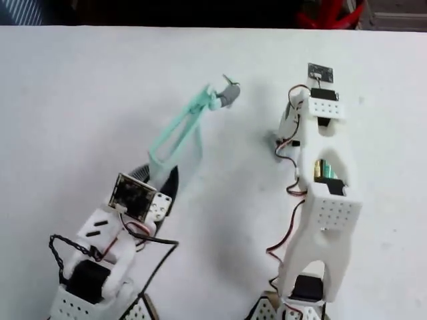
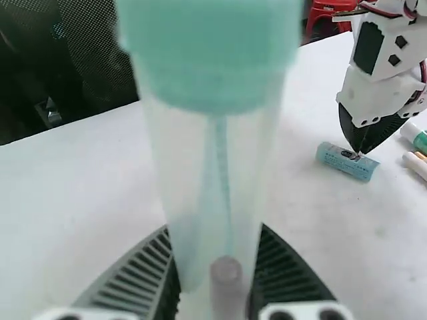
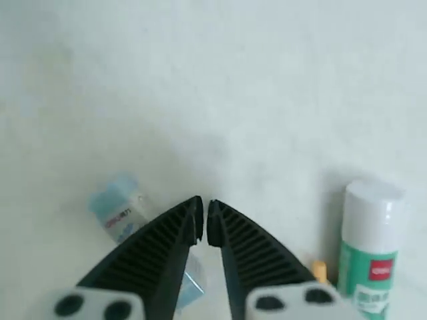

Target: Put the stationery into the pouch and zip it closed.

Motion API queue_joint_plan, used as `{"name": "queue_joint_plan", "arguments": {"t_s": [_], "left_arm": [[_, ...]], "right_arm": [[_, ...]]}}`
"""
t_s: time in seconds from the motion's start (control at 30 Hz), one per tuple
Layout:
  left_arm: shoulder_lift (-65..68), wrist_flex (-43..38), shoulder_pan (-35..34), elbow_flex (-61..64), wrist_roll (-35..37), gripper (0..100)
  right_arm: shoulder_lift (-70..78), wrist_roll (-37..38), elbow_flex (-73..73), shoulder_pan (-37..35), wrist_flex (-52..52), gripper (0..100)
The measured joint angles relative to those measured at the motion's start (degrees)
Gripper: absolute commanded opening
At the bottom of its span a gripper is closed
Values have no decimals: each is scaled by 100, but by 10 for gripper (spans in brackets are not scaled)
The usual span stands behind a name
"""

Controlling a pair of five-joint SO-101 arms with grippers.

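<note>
The pouch (image 1: 175, 137) is clear with mint-green trim; eraser (image 2: 347, 161) pale blue; glue stick (image 3: 369, 247) white and green; counter (image 1: 80, 100) white.

Closed right pincer (image 3: 204, 205) between blue eraser (image 3: 119, 210) and glue stick (image 3: 371, 247)

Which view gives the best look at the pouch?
The high view: the pouch shows whole, from the left gripper out to its zipper end. The left wrist view gives its near part up close, between the fingers.
</note>
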Motion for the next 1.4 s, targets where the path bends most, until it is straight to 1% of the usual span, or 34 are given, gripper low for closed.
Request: {"name": "queue_joint_plan", "arguments": {"t_s": [0.2,0.27,0.37,0.43,0.63,0.73,0.83,0.97,1.1,1.3,1.4], "left_arm": [[0,0,0,0,0,83],[0,0,0,0,0,83],[0,0,0,0,0,83],[0,0,0,0,0,83],[0,0,0,0,0,83],[0,0,0,0,0,83],[0,0,0,0,0,83],[0,0,0,0,0,83],[0,-62,0,0,0,83],[0,-62,0,0,0,83],[0,-62,0,0,0,83]], "right_arm": [[-105,0,0,0,79,29],[-132,70,0,9,185,92],[-387,404,0,-62,360,200],[-677,492,0,-229,448,224],[-791,1037,97,-598,62,182],[-422,1310,-53,-765,-18,176],[35,1495,-448,-738,0,176],[580,1793,-1081,-774,325,159],[949,1855,-1565,-738,730,82],[1160,1899,-1820,-642,870,79],[1160,1916,-1829,-633,897,36]]}}
